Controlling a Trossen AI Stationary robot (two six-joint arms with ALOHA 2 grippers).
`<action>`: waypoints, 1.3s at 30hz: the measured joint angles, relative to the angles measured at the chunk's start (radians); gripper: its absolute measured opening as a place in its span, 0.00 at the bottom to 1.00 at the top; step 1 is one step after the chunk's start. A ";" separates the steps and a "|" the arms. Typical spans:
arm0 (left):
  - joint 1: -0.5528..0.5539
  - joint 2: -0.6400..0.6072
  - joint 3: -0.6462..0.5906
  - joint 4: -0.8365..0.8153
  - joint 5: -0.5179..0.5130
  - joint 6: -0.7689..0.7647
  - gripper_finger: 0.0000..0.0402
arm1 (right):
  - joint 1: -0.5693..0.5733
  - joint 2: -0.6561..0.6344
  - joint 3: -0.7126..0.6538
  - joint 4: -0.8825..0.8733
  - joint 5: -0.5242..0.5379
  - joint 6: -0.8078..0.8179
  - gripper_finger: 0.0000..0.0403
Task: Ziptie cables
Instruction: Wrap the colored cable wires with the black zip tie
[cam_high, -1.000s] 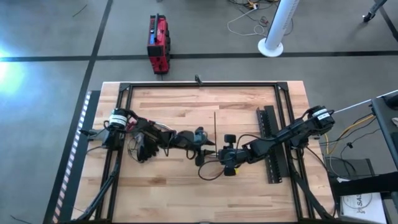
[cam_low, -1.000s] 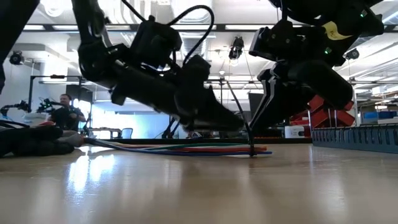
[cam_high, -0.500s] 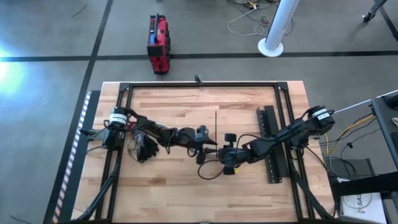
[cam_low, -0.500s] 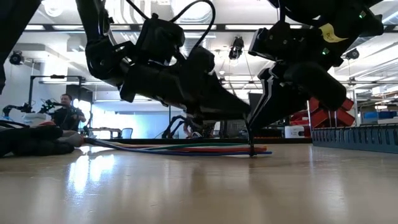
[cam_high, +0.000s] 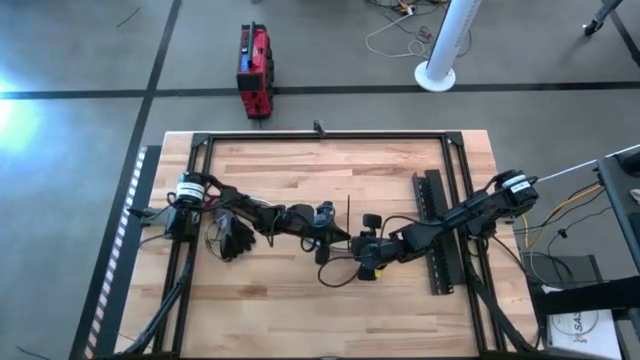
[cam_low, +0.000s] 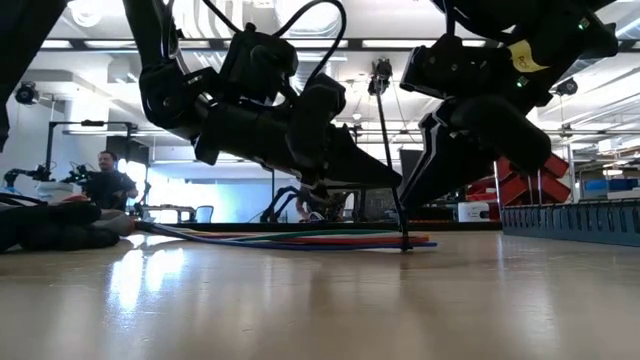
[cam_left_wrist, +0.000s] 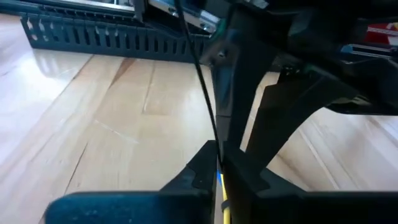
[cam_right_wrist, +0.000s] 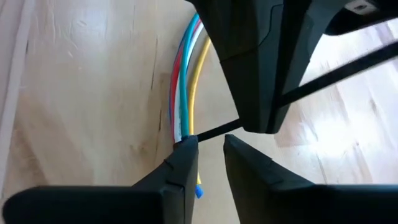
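The left gripper (cam_left_wrist: 217, 168) pinches the ziptie (cam_left_wrist: 198, 62), apparently upright, just beside the right gripper (cam_right_wrist: 210, 149), whose jaws stand slightly parted over the cables (cam_right_wrist: 185, 81). Tighten the strip round the bundle slowly, keeping it taut.

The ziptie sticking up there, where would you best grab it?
Probably on its free upper stretch. The ziptie stands nearly upright, its foot at the cables between the left gripper and right gripper. Coming level from the side, pinching its thin strip, seems easiest.
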 joint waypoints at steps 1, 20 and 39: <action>0.000 0.000 0.000 0.000 0.000 0.001 0.00 | 0.000 0.000 0.000 0.000 -0.002 0.009 0.18; -0.068 -0.006 0.000 0.022 0.062 0.005 0.00 | 0.003 0.000 -0.066 0.150 -0.112 0.032 0.11; -0.066 -0.016 -0.003 0.040 0.102 0.006 0.00 | 0.003 0.005 -0.062 0.153 -0.161 -0.057 0.22</action>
